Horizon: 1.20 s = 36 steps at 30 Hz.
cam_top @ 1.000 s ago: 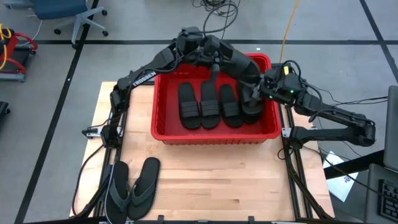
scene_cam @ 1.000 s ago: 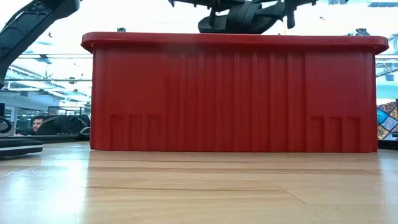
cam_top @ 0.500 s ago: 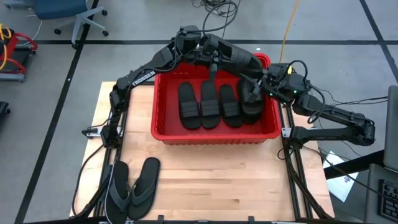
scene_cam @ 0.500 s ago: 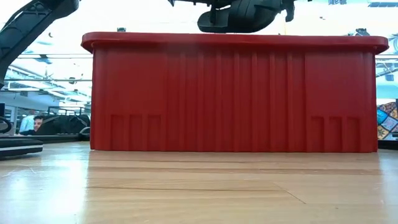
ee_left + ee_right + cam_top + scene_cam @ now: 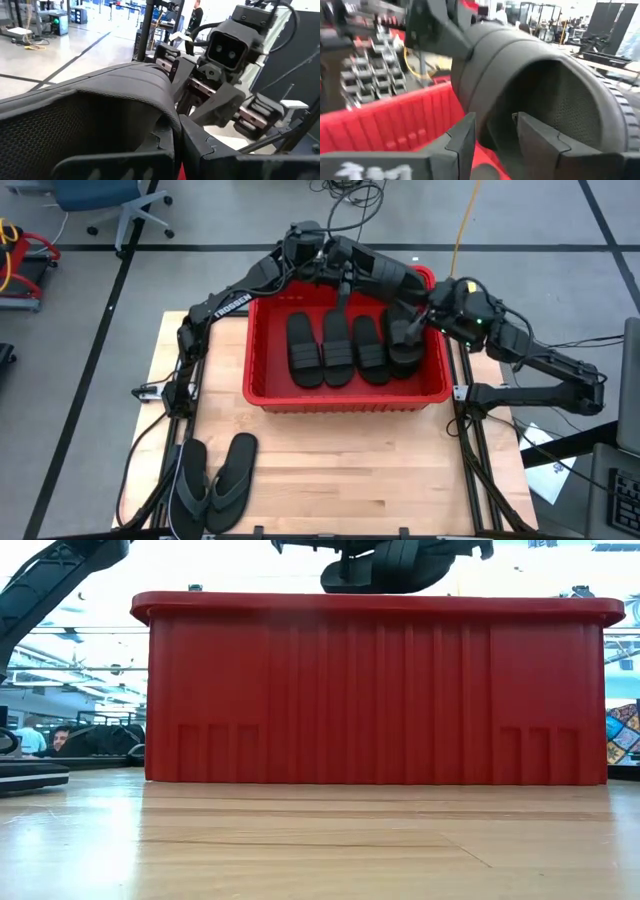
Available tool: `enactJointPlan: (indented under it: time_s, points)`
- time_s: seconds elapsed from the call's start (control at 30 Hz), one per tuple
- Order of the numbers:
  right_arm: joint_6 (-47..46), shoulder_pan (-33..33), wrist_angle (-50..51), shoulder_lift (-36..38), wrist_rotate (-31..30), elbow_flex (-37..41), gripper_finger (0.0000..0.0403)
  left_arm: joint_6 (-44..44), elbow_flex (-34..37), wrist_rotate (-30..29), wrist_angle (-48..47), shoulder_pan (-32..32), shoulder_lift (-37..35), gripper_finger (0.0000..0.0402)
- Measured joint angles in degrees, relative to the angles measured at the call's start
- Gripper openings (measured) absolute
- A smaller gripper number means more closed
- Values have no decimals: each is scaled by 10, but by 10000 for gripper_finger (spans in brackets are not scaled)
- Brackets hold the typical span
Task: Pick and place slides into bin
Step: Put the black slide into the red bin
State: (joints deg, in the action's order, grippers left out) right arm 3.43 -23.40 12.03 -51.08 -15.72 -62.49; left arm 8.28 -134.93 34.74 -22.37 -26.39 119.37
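Note:
A black band-strap slide (image 5: 385, 275) hangs over the far right part of the red bin (image 5: 345, 405), clear of its rim in the low view (image 5: 400, 565). My left gripper (image 5: 352, 268) is shut on the slide's left end. My right gripper (image 5: 428, 305) is part open by its right end. Several more black slides (image 5: 338, 345) lie side by side on the bin's floor. The rightmost one (image 5: 405, 345) lies by the right wall. Two black flip-flops (image 5: 210, 478) lie soles down on the table's near left corner. My left gripper pinches the edge of the slide's ribbed strap (image 5: 170, 117) between its two fingers (image 5: 210, 155). It comes roughly level from the bin's far left side. The slide is lifted clear above the bin. My right gripper has nothing gripped between its two fingers (image 5: 462, 142), coming from the table's right side. The left wrist view shows its fingers (image 5: 187, 92) at the slide's far end. The slide is clear of the bin.
The bin's tall red wall (image 5: 380, 690) fills the low view. Bare wooden table lies in front of the bin (image 5: 350, 470). Cables hang over the far edge. A person's head (image 5: 60, 737) shows far behind the table.
My right gripper has gone toward the table's far right and slightly up, at the held slide's right end. The slide has shifted a little to the right above the bin's rim.

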Motion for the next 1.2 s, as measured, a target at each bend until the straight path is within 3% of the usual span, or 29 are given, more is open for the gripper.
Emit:
enactJointPlan:
  time_s: [0.63, 0.83, 1.03, 1.2]
  points:
    - [18, -3, -152, -73, 42, -21, 147, -2, -2, 21, -1, -3, -7, 0]
    - [7, -3, -171, -81, 57, -21, 108, -2, -3, 31, -12, -3, -7, 0]
    - [-4, -8, -173, -86, 83, -21, 17, -1, -3, 37, -24, -3, -7, 0]
    - [-48, -20, -153, -79, 92, -21, 5, 0, -2, 33, -29, -3, -6, 6]
